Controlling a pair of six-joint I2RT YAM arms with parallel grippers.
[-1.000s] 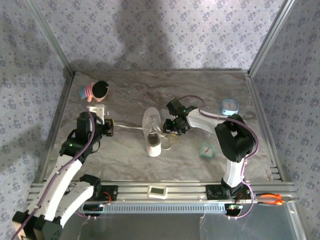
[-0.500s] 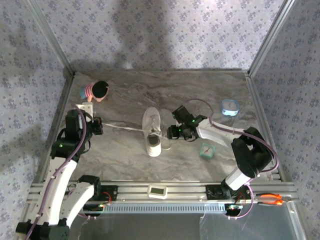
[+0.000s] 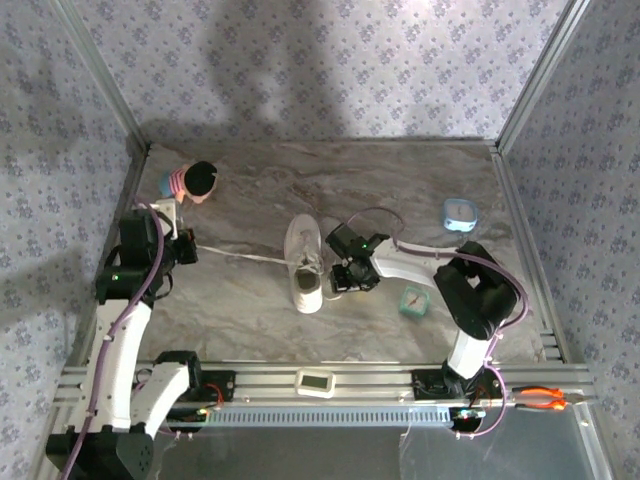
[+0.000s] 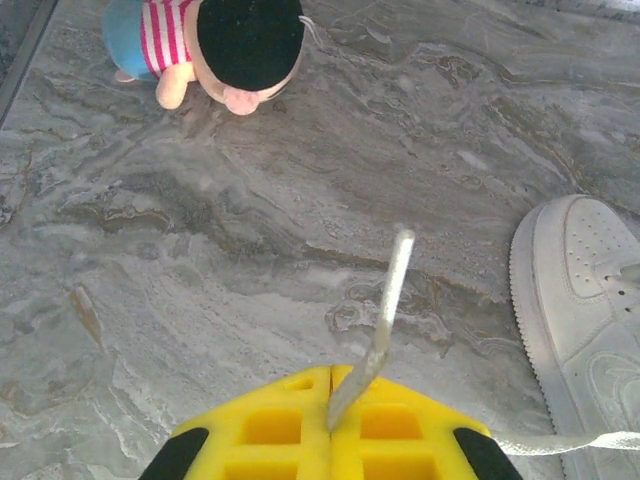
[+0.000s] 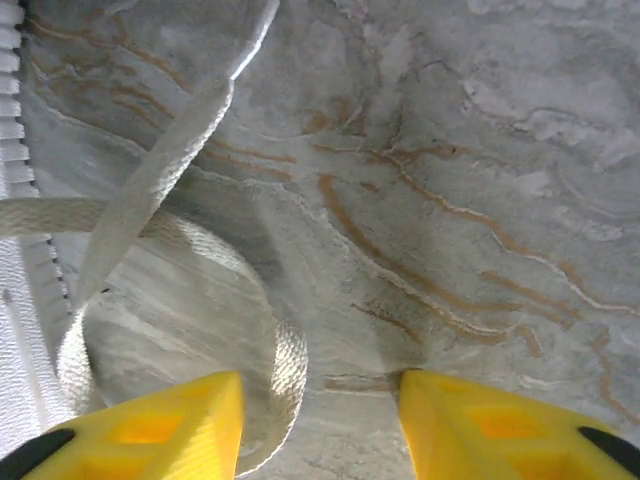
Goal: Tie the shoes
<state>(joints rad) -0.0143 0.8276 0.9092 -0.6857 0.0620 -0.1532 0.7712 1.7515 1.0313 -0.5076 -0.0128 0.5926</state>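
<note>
One sneaker (image 3: 304, 262), one doll (image 3: 190, 182). The left gripper (image 4: 330, 385) pinches a lace (image 4: 392, 290) tight; the right gripper (image 5: 320, 385) stands parted beside a lace loop (image 5: 285, 350).

Even overhead light, soft shadows on back wall (image 3: 320, 60) (broad, dim); wrist close-ups slightly blurred

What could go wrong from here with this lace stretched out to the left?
1. The left gripper pinches the lace near its free end, so more pull may slip it out.
2. The sneaker lies unheld and may drag sideways.
3. The right gripper stands open beside the loop and may close on nothing.
</note>
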